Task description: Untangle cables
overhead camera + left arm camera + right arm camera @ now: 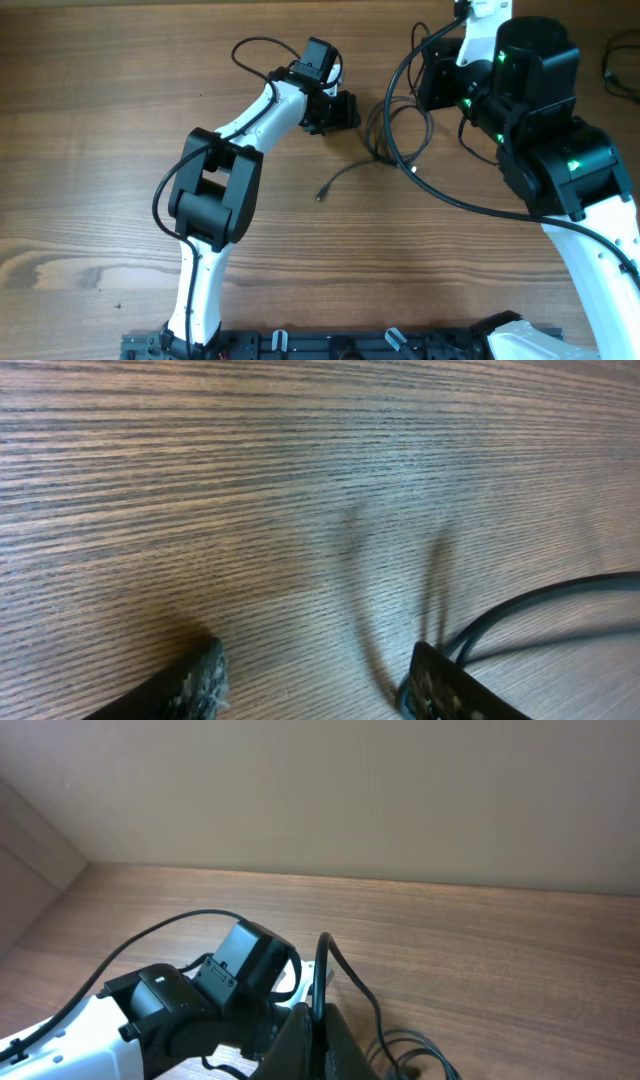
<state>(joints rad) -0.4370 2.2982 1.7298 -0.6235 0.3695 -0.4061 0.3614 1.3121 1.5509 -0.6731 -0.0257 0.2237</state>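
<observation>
Dealing with thin black flexible cables (377, 150), looped loosely together on the brown wood-grain table (100, 150), between the two claws and a little nearer to the right one. Seem very light and fully limp: likely to sag, slide easily on the smooth wood and follow any pull, so probably tighten into a knot if pulled too fast. Not fragile as a whole, but better not to squeeze the small plug tip (320, 194), lying free at the left end of the bundle. Best to take hold on one bare strand, close to a crossing or just behind that plug, never on the whole bundle at once.

Reaching forward and inward with the white-and-black left arm (215, 190), elbow bent, left claw (320, 685) low over the table, just left of the loops. Stands open, nothing between the fingers; only a couple of black strands (540, 592) passing beside the one finger, impossible to tell whether touching.

Keeping the black right arm (540, 100) folded high at the far side, right claw (320, 1020) closed and pointing across toward the left arm. Appears to pinch one strand of the cables, rising from the closed tips, though hard to confirm.
</observation>
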